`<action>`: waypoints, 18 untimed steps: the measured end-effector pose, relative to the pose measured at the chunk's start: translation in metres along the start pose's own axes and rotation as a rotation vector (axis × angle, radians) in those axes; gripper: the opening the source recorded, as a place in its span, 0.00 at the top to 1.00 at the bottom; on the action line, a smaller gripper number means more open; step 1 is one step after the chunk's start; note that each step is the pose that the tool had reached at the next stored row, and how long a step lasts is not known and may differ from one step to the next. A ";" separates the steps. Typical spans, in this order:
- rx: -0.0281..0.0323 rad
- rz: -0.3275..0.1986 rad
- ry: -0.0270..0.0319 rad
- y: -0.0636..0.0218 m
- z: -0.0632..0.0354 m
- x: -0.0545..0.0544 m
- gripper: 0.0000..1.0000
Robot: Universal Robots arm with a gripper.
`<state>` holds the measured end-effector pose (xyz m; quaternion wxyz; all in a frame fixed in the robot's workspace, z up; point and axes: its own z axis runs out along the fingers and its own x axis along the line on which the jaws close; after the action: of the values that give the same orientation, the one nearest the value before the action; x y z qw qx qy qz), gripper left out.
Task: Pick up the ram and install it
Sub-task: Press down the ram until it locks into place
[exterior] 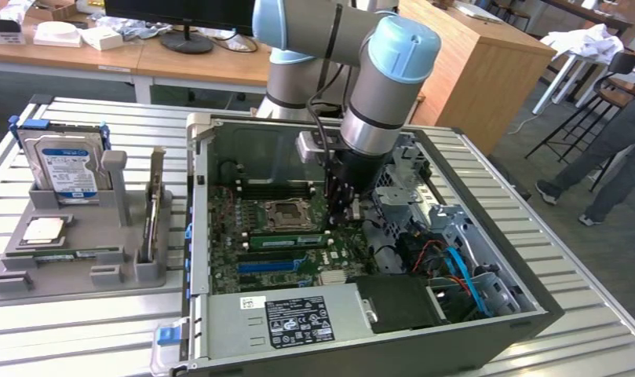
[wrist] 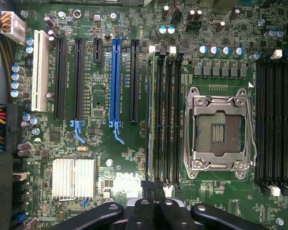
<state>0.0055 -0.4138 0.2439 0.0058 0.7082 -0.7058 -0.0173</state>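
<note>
black jaws pressed shut, holding nothing, hover low inside the open metal case over the green motherboard. thin green ram stands upright in a slot just beside the square steel cpu socket, tight between neighbouring slots. exterior view adds the ribbed metal surface and grey parts tray.

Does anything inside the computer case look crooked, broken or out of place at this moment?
Nothing stands out. The motherboard looks intact, and the processor socket is empty but shows no damage. The shut gripper hangs over the memory slots, which run straight and parallel.
</note>
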 end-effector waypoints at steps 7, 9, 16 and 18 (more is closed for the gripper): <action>0.0000 0.000 -0.0001 -0.0002 0.0043 0.000 0.90; 0.0000 0.000 0.0000 -0.0002 0.0064 0.000 0.90; 0.0000 0.000 0.0000 -0.0004 0.0124 0.000 0.90; 0.0001 0.000 -0.0001 -0.0005 0.0137 0.000 0.90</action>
<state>0.0055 -0.4138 0.2302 0.0057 0.7082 -0.7058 -0.0173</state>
